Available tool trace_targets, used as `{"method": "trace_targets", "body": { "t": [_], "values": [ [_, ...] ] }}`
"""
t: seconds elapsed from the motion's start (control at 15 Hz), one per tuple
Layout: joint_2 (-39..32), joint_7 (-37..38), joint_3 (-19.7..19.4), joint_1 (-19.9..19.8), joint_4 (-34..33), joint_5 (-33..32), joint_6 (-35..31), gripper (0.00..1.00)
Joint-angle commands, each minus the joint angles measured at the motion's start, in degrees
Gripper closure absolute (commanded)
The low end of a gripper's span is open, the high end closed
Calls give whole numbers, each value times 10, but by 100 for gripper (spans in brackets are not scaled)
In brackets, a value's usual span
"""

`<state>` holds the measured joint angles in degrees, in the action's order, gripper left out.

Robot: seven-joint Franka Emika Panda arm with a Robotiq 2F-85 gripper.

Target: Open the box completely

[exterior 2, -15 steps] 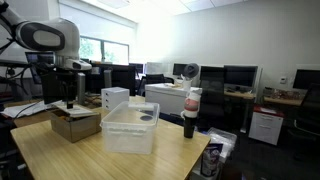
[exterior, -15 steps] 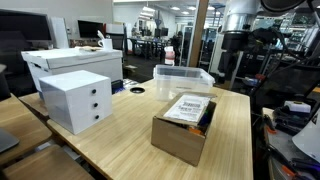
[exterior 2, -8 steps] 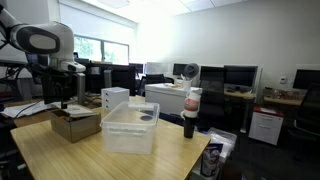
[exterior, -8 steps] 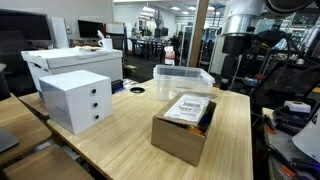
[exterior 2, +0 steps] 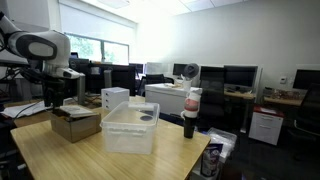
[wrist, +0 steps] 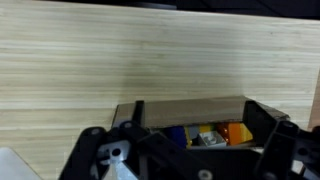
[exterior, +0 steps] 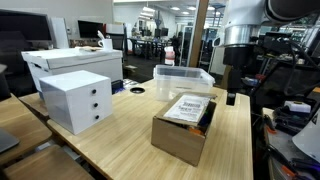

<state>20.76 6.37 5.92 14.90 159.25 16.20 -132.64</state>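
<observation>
A wooden bench in an open office holds a brown cardboard box near its front edge. A white three-drawer cube stands on one side of it and a clear open bin behind it. The box's long axis runs from the camera toward the bin. A flap with a white printed label lies flat over most of the top, leaving a dark open strip along the side away from the drawers. The single arm's fingers hang above bench height, off that same open side and toward the box's far end, clear of the cardboard. In the wrist view the fingers are spread wide and hold nothing, and the box sits low in the picture with colourful contents showing through the gap. The labelled flap probably has to be folded back next, so the fingers must travel across toward the drawers' side.
</observation>
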Motion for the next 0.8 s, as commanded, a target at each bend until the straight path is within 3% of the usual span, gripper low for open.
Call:
{"method": "trace_targets", "body": {
  "t": [0.0, 0.27, 0.33, 0.4, 0.73],
  "values": [
    [-39, -33, 3, 4, 0, 34, -30, 0],
    [-81, -63, -1, 6, 0, 71, -76, 0],
    [-91, -73, -2, 6, 0, 83, -89, 18],
    [-102, -85, -2, 6, 0, 95, -104, 26],
    [-135, -134, 0, 4, -1, 152, -148, 58]
  ]
}}
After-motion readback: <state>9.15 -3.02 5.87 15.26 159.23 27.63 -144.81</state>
